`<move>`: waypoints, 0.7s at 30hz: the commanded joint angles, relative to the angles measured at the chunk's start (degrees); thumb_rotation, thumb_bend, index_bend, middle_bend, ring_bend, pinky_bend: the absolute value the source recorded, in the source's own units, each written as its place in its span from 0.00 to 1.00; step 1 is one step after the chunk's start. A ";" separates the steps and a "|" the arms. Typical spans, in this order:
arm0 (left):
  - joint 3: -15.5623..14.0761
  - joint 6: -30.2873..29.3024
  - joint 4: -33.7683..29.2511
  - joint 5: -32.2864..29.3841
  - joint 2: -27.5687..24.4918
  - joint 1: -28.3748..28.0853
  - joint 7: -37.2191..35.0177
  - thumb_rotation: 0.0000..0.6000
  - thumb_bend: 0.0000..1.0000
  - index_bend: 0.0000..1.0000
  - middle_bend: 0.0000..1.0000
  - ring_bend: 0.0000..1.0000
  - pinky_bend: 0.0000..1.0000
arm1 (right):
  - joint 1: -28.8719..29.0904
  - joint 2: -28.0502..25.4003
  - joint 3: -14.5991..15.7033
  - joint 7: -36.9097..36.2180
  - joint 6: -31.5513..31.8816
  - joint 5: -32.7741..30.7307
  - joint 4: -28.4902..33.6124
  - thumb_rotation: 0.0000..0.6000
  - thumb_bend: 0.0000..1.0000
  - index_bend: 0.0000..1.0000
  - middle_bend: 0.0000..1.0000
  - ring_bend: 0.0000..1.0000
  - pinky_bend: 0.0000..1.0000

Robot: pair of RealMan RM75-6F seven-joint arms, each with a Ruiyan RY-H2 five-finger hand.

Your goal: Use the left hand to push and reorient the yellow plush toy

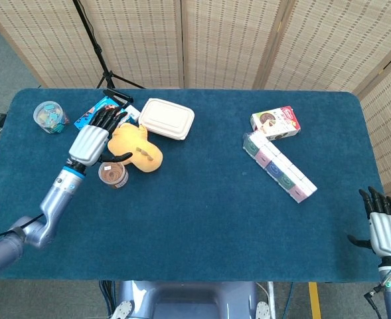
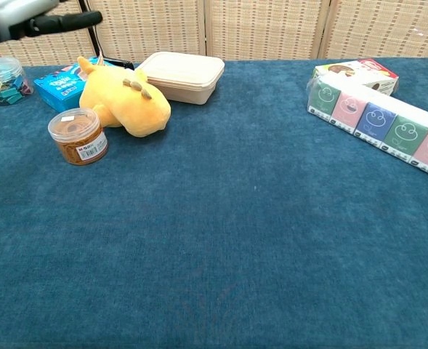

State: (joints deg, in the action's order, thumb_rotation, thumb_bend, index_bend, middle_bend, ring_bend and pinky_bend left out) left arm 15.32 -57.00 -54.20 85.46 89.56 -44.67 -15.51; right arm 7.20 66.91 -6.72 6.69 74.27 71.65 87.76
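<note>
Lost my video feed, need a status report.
Left hand open, above the table beside toy. Right hand open, idle. Jar against toy.

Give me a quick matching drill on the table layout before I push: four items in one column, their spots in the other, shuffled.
Things:
1. yellow plush toy
2. brown-filled jar
3. beige lunch box
4. tissue pack row

Places:
A. right half of the table, below the small snack box
B. just in front of the plush toy, on its left side
C. behind the plush toy, toward the screen
D. beside the left hand, between jar and lunch box

Pairs: 1-D, 2-B, 3-C, 4-A
</note>
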 commanded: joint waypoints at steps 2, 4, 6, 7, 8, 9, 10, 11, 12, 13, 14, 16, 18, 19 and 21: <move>-2.83 4.15 14.99 1.10 9.45 -5.15 -8.03 0.00 0.00 0.00 0.00 0.00 0.00 | -0.27 -0.07 -0.01 -0.46 -0.04 -0.55 -0.26 1.00 0.00 0.00 0.00 0.00 0.00; -3.51 4.49 18.42 1.40 11.22 -5.81 -10.13 0.00 0.00 0.00 0.00 0.00 0.00 | -0.34 -0.13 0.01 -0.60 -0.02 -0.61 -0.33 1.00 0.00 0.00 0.00 0.00 0.00; -4.50 5.30 23.01 1.87 13.67 -6.89 -13.13 0.00 0.00 0.00 0.00 0.00 0.00 | -0.40 -0.19 0.04 -0.82 -0.07 -0.70 -0.40 1.00 0.00 0.00 0.00 0.00 0.00; -5.00 5.62 25.64 2.10 15.08 -7.46 -14.63 0.00 0.00 0.00 0.00 0.00 0.00 | -0.40 -0.21 0.05 -1.00 -0.13 -0.71 -0.42 1.00 0.00 0.00 0.00 0.00 0.00; -5.31 5.99 27.43 2.14 16.14 -7.81 -15.76 0.00 0.00 0.00 0.00 0.00 0.00 | -0.41 -0.24 0.06 -1.13 -0.18 -0.73 -0.44 1.00 0.00 0.00 0.00 0.00 0.00; -5.61 6.61 29.02 2.11 17.12 -8.14 -16.86 0.00 0.00 0.00 0.00 0.00 0.00 | -0.42 -0.27 0.06 -1.22 -0.22 -0.76 -0.45 1.00 0.00 0.00 0.00 0.00 0.00; -6.00 7.69 30.91 2.04 18.28 -8.56 -18.09 0.00 0.00 0.00 0.00 0.00 0.00 | -0.44 -0.30 0.06 -1.34 -0.23 -0.79 -0.44 1.00 0.00 0.00 0.00 0.00 0.00; -6.28 8.52 32.08 1.98 19.05 -8.87 -18.95 0.00 0.00 0.00 0.00 0.00 0.00 | -0.43 -0.31 0.05 -1.39 -0.24 -0.81 -0.45 1.00 0.00 0.00 0.00 0.00 0.00; -6.59 9.23 33.09 1.99 19.74 -9.16 -19.73 0.00 0.00 0.00 0.00 0.00 0.00 | -0.42 -0.33 0.04 -1.44 -0.27 -0.81 -0.46 1.00 0.00 0.00 0.00 0.00 0.00; -6.88 9.72 34.06 2.04 20.36 -9.44 -20.35 0.00 0.00 0.00 0.00 0.00 0.00 | -0.40 -0.33 0.03 -1.52 -0.31 -0.81 -0.48 1.00 0.00 0.00 0.00 0.00 0.00; -7.23 10.07 35.33 2.12 21.14 -9.77 -20.93 0.00 0.00 0.00 0.00 0.00 0.00 | -0.36 -0.33 0.04 -1.67 -0.42 -0.83 -0.50 1.00 0.00 0.00 0.00 0.00 0.00; -7.38 10.67 36.93 1.94 22.21 -10.25 -21.48 0.00 0.00 0.00 0.00 0.00 0.00 | -0.26 -0.32 0.11 -2.04 -0.85 -0.85 -0.51 1.00 0.00 0.00 0.00 0.00 0.00; -7.03 11.68 39.46 1.19 23.98 -11.10 -21.87 0.00 0.00 0.00 0.00 0.00 0.00 | 0.05 -0.39 0.20 -3.23 -2.23 -1.21 -0.69 1.00 0.00 0.00 0.00 0.00 0.00; -6.96 12.55 40.22 0.91 24.56 -11.51 -22.04 0.00 0.00 0.00 0.00 0.00 0.00 | 0.18 -0.47 0.23 -3.79 -2.83 -1.36 -0.76 1.00 0.00 0.00 0.00 0.00 0.00; -7.01 13.60 41.40 0.60 25.51 -12.33 -22.46 0.00 0.00 0.00 0.00 0.00 0.00 | 0.34 -0.65 0.24 -4.67 -3.57 -1.48 -0.93 1.00 0.00 0.00 0.00 0.00 0.00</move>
State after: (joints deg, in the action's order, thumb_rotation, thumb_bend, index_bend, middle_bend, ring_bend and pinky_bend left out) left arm 8.38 -44.41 -13.83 86.53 114.04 -56.11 -37.39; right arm 7.36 66.39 -6.52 2.48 71.16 70.34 86.97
